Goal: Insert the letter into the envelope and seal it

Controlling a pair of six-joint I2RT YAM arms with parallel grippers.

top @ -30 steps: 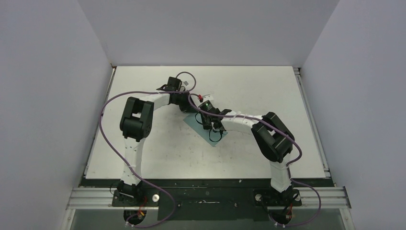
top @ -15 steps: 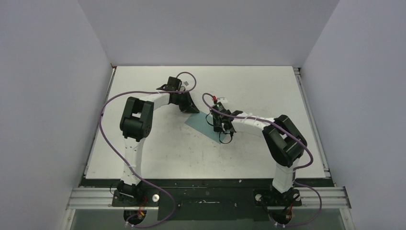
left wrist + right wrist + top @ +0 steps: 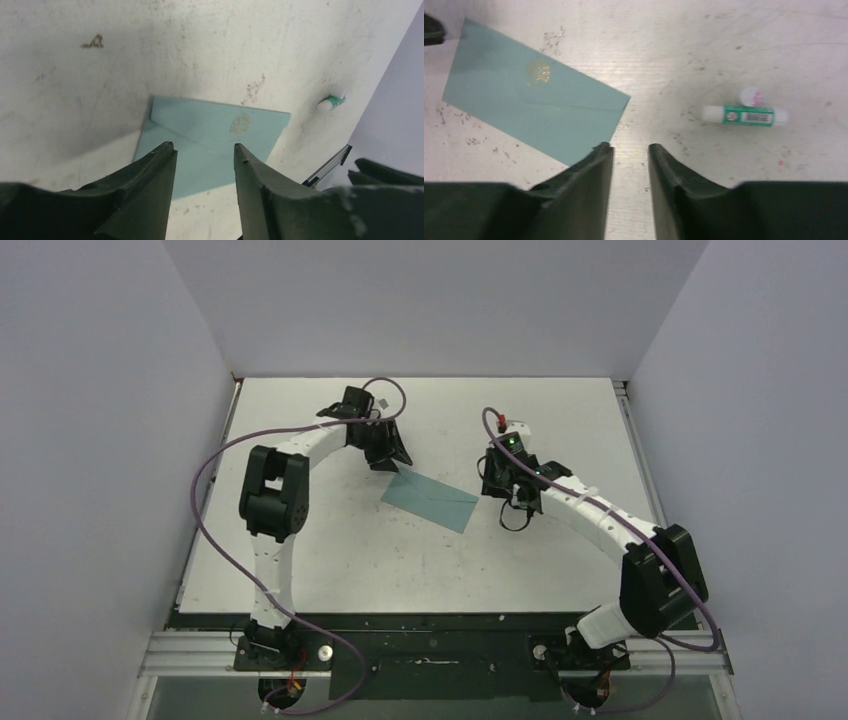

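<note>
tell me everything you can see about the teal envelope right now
The envelope is a teal paper rectangle with a small gold tree-like emblem and faint diagonal creases where the triangular flap lies folded flat; whether it is glued cannot be told. It lies flat, uncrumpled, on the white table near the middle, turned at a slant. The left gripper and the right gripper stand open close by; neither holds it.

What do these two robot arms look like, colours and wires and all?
The left arm and right arm are white tubes linked by chunky black joints, each trailed by a looping purple cable. The left claw and right claw each have two dark, tapered fingers. A small green light glows near the right wrist.
</note>
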